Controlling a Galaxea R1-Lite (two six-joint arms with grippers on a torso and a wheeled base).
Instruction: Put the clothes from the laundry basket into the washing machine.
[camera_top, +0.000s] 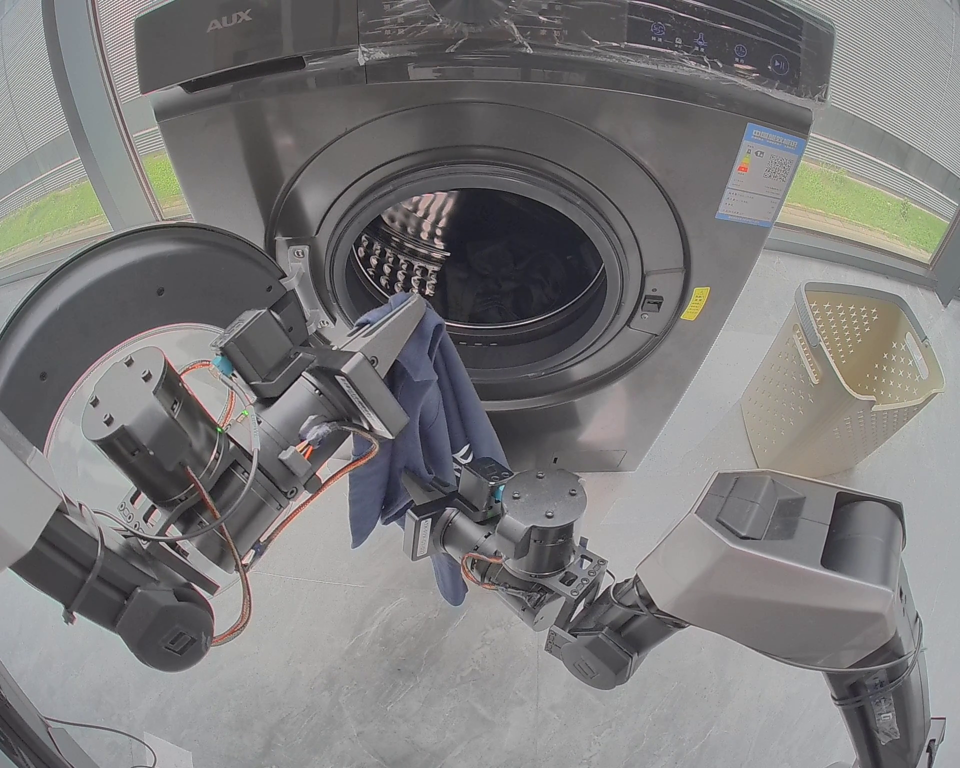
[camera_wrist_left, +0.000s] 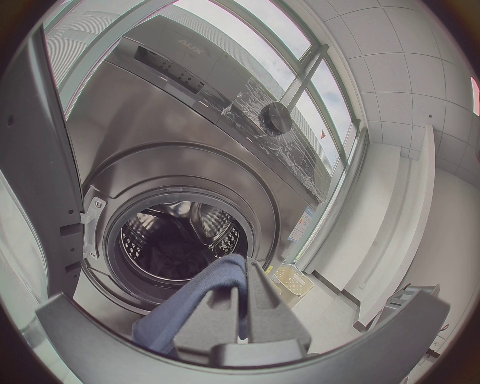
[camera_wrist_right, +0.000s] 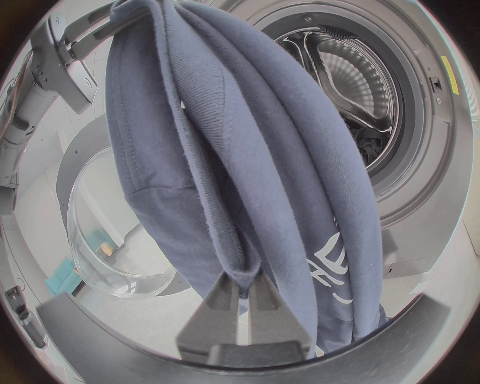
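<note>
A dark blue garment (camera_top: 440, 400) hangs in front of the washing machine (camera_top: 560, 120), just below and left of its open drum (camera_top: 480, 260). My left gripper (camera_top: 412, 308) is shut on the garment's top edge at the drum's lower left rim; in the left wrist view the cloth (camera_wrist_left: 200, 295) is pinched between the fingers (camera_wrist_left: 265, 295). My right gripper (camera_top: 418, 500) is shut on a lower fold, and the right wrist view shows the garment (camera_wrist_right: 240, 150) bunched at the fingertips (camera_wrist_right: 243, 286). Dark clothes lie inside the drum (camera_wrist_right: 370, 145). The cream laundry basket (camera_top: 850, 370) stands on the floor at the right.
The round washer door (camera_top: 130, 300) stands swung open on the left, close behind my left arm. Grey tiled floor (camera_top: 380, 680) lies in front of the machine. Windows run behind and beside the machine.
</note>
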